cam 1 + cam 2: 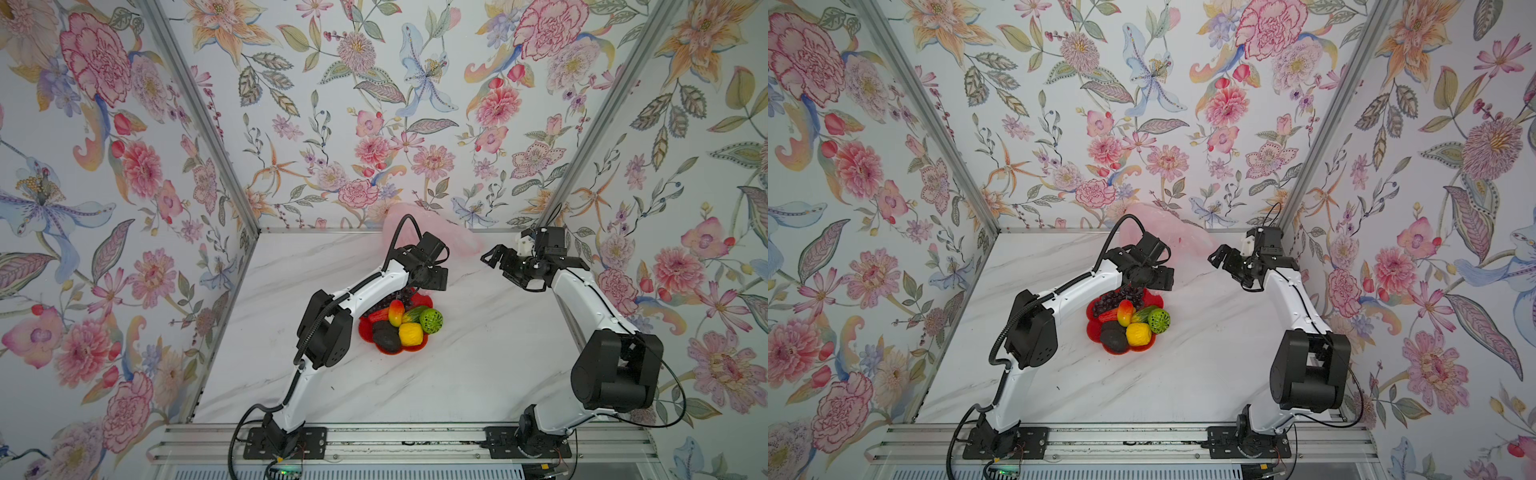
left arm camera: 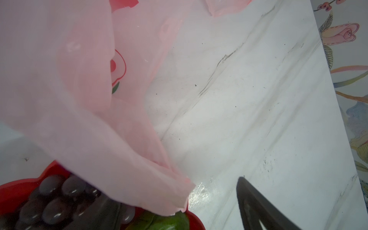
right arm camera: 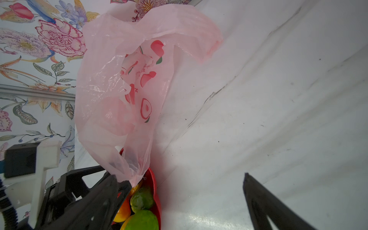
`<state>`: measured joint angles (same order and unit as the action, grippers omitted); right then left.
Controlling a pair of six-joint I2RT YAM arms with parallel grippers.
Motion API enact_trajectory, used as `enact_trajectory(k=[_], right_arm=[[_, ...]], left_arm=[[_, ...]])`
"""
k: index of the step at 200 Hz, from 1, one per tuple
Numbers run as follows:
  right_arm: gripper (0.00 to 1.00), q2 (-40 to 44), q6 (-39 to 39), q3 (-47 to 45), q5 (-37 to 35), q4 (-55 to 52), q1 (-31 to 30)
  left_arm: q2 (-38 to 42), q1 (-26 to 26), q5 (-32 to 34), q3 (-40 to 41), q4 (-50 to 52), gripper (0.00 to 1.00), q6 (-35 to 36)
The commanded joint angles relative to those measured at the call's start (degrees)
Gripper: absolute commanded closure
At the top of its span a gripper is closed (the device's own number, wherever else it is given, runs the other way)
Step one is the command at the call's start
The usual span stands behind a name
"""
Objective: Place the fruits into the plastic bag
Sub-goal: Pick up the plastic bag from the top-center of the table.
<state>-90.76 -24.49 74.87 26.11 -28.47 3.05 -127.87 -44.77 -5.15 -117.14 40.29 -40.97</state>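
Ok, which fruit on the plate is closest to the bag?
The grape bunch: it lies at the plate's far rim, right under the bag's hanging end, while the lemon and avocado sit at the near rim.

The table (image 1: 457,374) is white marble-look with thin grey veins; close up, in the wrist views, it shows dark specks, faint scuffs and a patch of glare; a red flower-shaped plate (image 1: 363,334) sits near its middle; the pink bag (image 1: 455,237) lies crumpled at the back edge, against the wall; its near end reaches over the plate's far rim.
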Motion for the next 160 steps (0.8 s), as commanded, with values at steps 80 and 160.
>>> enact_trajectory(k=[80,160], right_arm=[[0.01,0.65,0.05,-1.95,1.58,0.96,0.28],[0.01,1.35,0.36,-2.43,2.59,1.03,1.78]], left_arm=[[-10.44,-0.4,2.29,-11.65,2.55,0.28,0.66],[-11.09,0.81,2.78,-12.96,0.95,0.94,0.36]])
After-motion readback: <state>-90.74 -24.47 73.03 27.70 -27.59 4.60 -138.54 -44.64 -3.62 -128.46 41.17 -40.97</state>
